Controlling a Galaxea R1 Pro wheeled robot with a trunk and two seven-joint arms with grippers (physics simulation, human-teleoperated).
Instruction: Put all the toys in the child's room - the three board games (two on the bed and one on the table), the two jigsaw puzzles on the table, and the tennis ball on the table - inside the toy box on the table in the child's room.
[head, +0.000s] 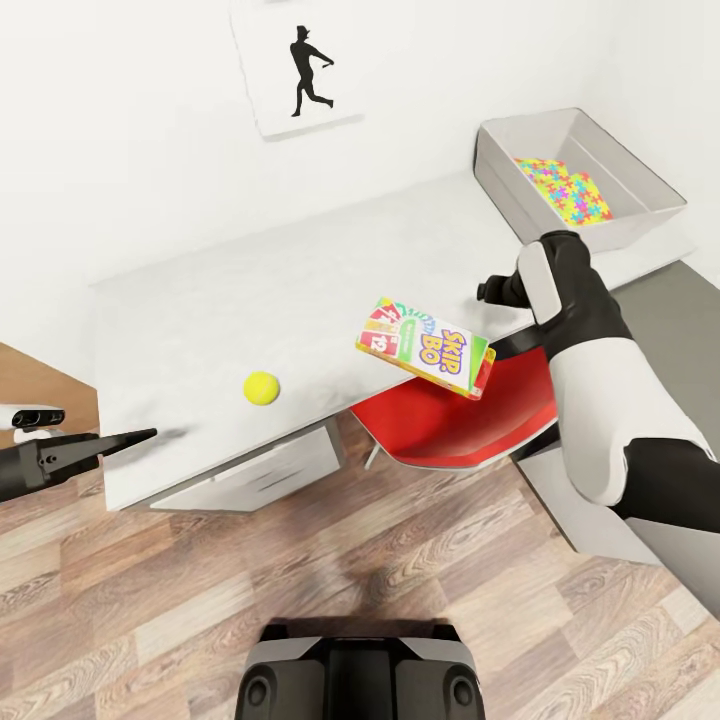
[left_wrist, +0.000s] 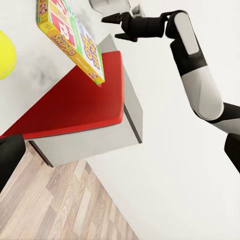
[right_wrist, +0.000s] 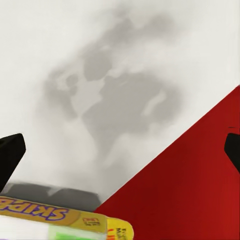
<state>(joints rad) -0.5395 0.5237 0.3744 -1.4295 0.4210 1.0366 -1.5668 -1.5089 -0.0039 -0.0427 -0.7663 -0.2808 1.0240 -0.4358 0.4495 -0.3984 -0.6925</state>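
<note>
The right fingers (right_wrist: 120, 147) are spread wide, holding nothing, above the surface (right_wrist: 100, 60) near the board game (right_wrist: 60, 217).

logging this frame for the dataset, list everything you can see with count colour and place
flat green-white Skip-Bo game box with red band: 1, overhanging the table's front edge, above the chair
yellow tennis ball: 1, on the table, toward its left end
light grey toy box: 1, table's far right end
multicoloured jigsaw puzzle: at least 1, inside the toy box
pale grey table: 1, against the wall
red chair seat: 1, under the table edge
black silhouette picture: 1, on the wall
left gripper: black, at the table's left corner
right gripper: black, beside the game box, jaws apart
</note>
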